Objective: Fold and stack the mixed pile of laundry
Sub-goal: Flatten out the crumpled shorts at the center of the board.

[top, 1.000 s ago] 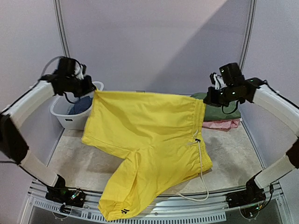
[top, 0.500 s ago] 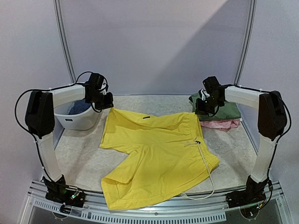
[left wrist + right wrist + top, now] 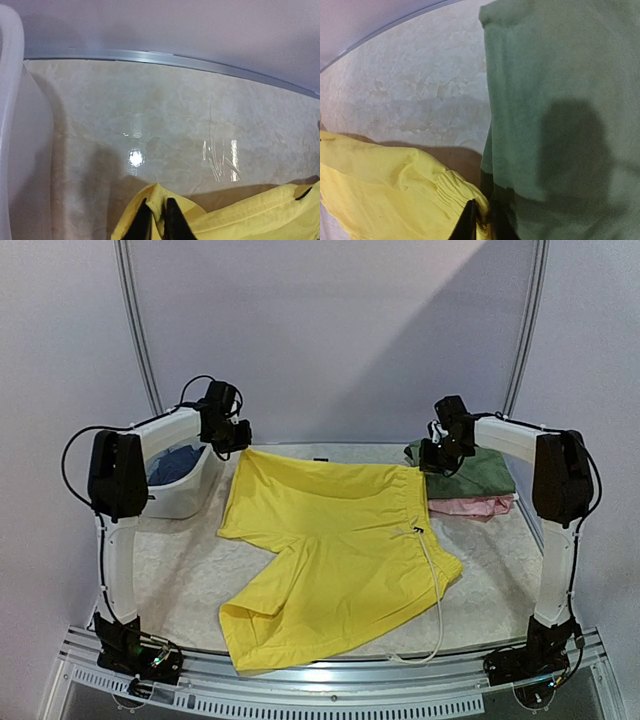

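Note:
The yellow shorts (image 3: 335,550) are spread over the table, one leg reaching the near edge, white drawstring trailing right. My left gripper (image 3: 236,447) is shut on their far left corner (image 3: 159,200), held just above the table. My right gripper (image 3: 424,466) is shut on the elastic waistband corner (image 3: 455,192), right beside the folded olive-green top (image 3: 470,472). The green top (image 3: 560,100) lies on a folded pink garment (image 3: 470,506). A dark blue garment (image 3: 172,464) lies in the basket.
A white plastic basket (image 3: 180,502) stands at the far left; its rim shows in the left wrist view (image 3: 10,100). A metal rail (image 3: 165,57) runs along the back wall. The table's front rail (image 3: 330,680) is close to the near leg.
Both arms have carried the shorts from hanging high in the air down and back toward the far wall. The shorts now lie spread on the table, still gripped at both far corners.

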Available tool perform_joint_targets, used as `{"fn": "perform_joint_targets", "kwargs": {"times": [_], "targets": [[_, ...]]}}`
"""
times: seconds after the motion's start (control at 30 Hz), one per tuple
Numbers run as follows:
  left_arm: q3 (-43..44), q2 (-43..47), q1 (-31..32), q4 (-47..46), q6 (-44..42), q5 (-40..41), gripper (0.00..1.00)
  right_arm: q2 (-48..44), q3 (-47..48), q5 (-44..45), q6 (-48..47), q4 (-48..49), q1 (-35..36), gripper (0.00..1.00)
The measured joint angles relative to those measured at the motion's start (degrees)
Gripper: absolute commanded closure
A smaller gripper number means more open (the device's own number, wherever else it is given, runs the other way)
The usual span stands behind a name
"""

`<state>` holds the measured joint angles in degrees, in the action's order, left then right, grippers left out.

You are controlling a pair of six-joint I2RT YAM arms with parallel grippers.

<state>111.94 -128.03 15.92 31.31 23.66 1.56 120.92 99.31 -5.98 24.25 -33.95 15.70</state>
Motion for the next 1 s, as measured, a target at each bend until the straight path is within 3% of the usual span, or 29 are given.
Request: {"fn": "perform_joint_targets", "kwargs": {"times": [0.13,0.2,0.33,0.53,0.7,1.0], "targets": [[6.7,-4.4,0.1,3.3,-0.8,5.0,0.13,3.7,5.9,-0.3,0.1,-1.9,-0.2,0.44],[7.2,-4.3,0.4,4.6,-1.5,7.7,0.01,4.1,8.7,-0.7,0.1,-2.9,-0.2,0.33],[7.7,-2.6,3.0,6.3,-3.6,13.5,0.00,3.9,13.5,-1.4,0.7,-3.5,-0.1,0.24],[4.7,5.7,10.1,8.4,-6.4,17.6,0.04,0.0,13.2,-2.3,0.8,-5.1,0.1,0.21],[-9.0,18.8,15.2,7.4,-7.6,18.3,0.12,-7.8,7.5,-2.2,-0.5,-5.3,2.1,0.21],[-36.4,35.9,24.2,8.2,-7.1,17.6,0.28,-23.0,-15.0,-1.9,-2.3,-2.2,12.4,0.21]]}}
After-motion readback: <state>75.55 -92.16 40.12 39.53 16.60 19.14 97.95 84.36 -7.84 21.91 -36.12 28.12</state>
